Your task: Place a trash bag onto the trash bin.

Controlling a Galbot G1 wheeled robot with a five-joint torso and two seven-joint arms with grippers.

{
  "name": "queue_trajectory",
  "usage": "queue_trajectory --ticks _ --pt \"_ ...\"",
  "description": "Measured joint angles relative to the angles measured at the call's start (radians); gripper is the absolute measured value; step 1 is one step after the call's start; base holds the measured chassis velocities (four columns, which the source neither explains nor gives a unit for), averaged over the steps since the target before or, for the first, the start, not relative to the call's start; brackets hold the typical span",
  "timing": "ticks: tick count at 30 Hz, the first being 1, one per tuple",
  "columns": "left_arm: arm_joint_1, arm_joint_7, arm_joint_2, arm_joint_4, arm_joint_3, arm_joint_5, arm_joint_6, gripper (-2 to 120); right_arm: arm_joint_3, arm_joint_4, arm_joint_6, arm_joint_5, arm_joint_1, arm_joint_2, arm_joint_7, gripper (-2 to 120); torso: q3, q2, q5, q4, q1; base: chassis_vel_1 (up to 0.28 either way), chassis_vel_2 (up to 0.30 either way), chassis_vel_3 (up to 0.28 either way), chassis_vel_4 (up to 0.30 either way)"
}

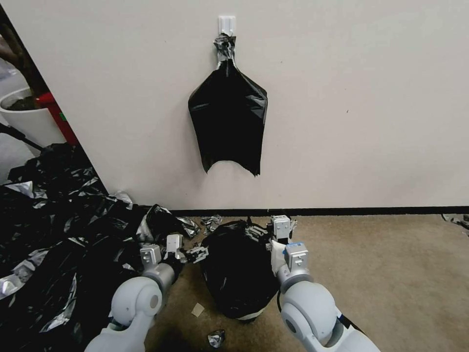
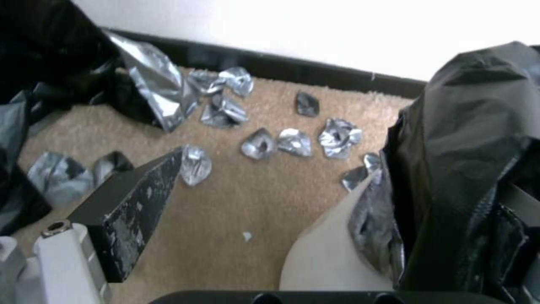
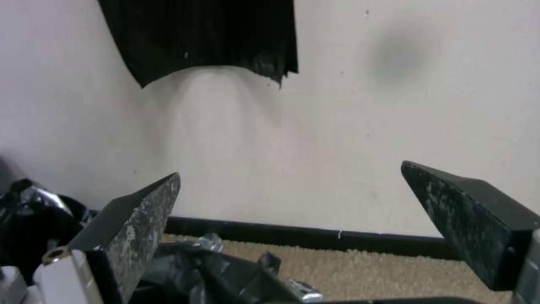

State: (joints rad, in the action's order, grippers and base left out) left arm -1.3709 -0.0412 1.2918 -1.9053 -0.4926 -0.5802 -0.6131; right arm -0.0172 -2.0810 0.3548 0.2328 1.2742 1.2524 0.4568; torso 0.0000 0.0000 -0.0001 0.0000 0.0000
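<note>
Trash bag (image 1: 239,274) covers trash bin (image 2: 323,257) before wall (image 1: 342,122).

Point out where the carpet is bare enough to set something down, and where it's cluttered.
Bare carpet runs to the right of the trash bag covering the trash bin, up to the baseboard. Crowded: the heap of plastic sheets on the left, and the foil wads scattered between heap and bin, beside the left gripper.

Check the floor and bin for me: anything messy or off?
Yes. Small crumpled foil wads litter the carpet beside the trash bin, and a heap of black-and-silver sheets sprawls on the robot's left. The trash bag drapes the bin loosely, cream wall still exposed.
</note>
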Motion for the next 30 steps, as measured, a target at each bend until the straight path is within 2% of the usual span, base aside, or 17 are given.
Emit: queue_trajectory --ticks 2,3,5,6,7,10,11,14,16,18,21,24,25,27,28,29,30 --pt "0.001 -0.075 -0.01 0.018 -0.022 0.003 0.015 100 -0.007 0.003 -0.016 0.003 0.0 -0.003 -0.006 100 0.0 0.0 0.0 0.0 0.0 0.0 0.0 0.0 0.0" --pt "0.001 -0.075 -0.01 0.018 -0.022 0.003 0.015 100 -0.007 0.003 -0.016 0.003 0.0 -0.003 -0.006 100 0.0 0.0 0.0 0.0 0.0 0.0 0.0 0.0 0.0" --pt "0.004 -0.159 -0.02 0.039 -0.039 0.007 0.03 100 -0.009 0.008 -0.022 0.004 -0.002 -0.005 -0.01 100 0.0 0.0 0.0001 0.0001 0.0 0.0 0.0 0.0 0.0" --pt "0.012 -0.247 -0.029 0.067 -0.051 0.012 0.042 100 -0.009 0.011 -0.024 0.004 -0.004 -0.005 -0.012 100 0.0 0.0 0.0001 0.0001 0.0 0.0 0.0 0.0 0.0" --pt "0.012 -0.247 -0.029 0.067 -0.051 0.012 0.042 100 -0.009 0.011 -0.024 0.004 -0.004 -0.005 -0.012 100 0.0 0.0 0.0001 0.0001 0.0 0.0 0.0 0.0 0.0" --pt "0.033 -0.416 -0.048 0.135 -0.072 0.02 0.084 100 -0.008 0.019 -0.024 0.004 -0.006 -0.004 -0.015 100 0.0 0.0 0.0001 -0.0001 0.0 0.0 0.0 0.0 0.0" --pt "0.033 -0.416 -0.048 0.135 -0.072 0.02 0.084 100 -0.008 0.019 -0.024 0.004 -0.006 -0.004 -0.015 100 0.0 0.0 0.0001 -0.0001 0.0 0.0 0.0 0.0 0.0" --pt "0.042 -0.57 -0.058 0.195 -0.088 0.055 0.154 100 -0.009 0.023 -0.024 0.004 -0.006 -0.004 -0.016 100 0.0 0.0 0.0001 0.0 0.0 0.0 0.0 0.0 0.0" --pt "0.042 -0.58 -0.058 0.199 -0.088 0.058 0.16 100 -0.009 0.023 -0.024 0.004 -0.006 -0.004 -0.016 100 0.0 0.0 0.0001 0.0 0.0 0.0 0.0 0.0 0.0" --pt "0.046 -0.627 -0.056 0.223 -0.09 0.066 0.191 100 -0.013 0.025 -0.024 0.005 -0.003 -0.005 -0.017 100 0.0 0.0 0.0001 0.0 0.0 0.0 0.0 0.0 0.0" --pt "0.048 -0.643 -0.052 0.228 -0.094 0.066 0.203 100 -0.014 0.026 -0.024 0.005 -0.002 -0.005 -0.017 100 0.0 0.0 0.0 -0.0001 0.0 0.0 0.0 0.0 0.0" --pt "0.044 -0.657 -0.047 0.212 -0.108 0.058 0.223 100 -0.017 0.027 -0.025 0.005 -0.001 -0.004 -0.017 100 0.0 0.0 -0.0001 0.0 0.0 0.0 0.0 0.0 0.0" --pt "0.035 -0.664 -0.045 0.182 -0.119 0.044 0.239 100 -0.021 0.029 -0.03 0.004 0.0 -0.003 -0.018 100 0.0 0.0 0.0 0.0 0.0 0.0 0.0 0.0 0.0" --pt "0.02 -0.666 -0.041 0.105 -0.145 -0.009 0.32 100 -0.036 0.054 -0.119 -0.004 0.0 0.007 -0.019 100 0.0 0.0 0.0001 0.0001 0.0 0.0 0.0 0.0 0.0" --pt "0.02 -0.666 -0.041 0.105 -0.145 -0.009 0.32 100 -0.036 0.054 -0.119 -0.004 0.0 0.007 -0.019 100 0.0 0.0 0.0001 0.0001 0.0 0.0 0.0 0.0 0.0" --pt "0.02 -0.665 -0.04 0.094 -0.148 -0.023 0.354 100 -0.041 0.065 -0.155 -0.011 0.0 0.012 -0.02 100 0.0 0.0 0.0002 0.0 0.0 0.0 0.0 0.0 0.0" --pt "0.026 -0.622 -0.038 0.081 -0.147 -0.055 0.505 100 -0.06 0.106 -0.273 -0.039 0.0 0.028 -0.03 100 0.0 0.0 0.0004 0.0 0.0 0.0 0.0 0.0 0.0"
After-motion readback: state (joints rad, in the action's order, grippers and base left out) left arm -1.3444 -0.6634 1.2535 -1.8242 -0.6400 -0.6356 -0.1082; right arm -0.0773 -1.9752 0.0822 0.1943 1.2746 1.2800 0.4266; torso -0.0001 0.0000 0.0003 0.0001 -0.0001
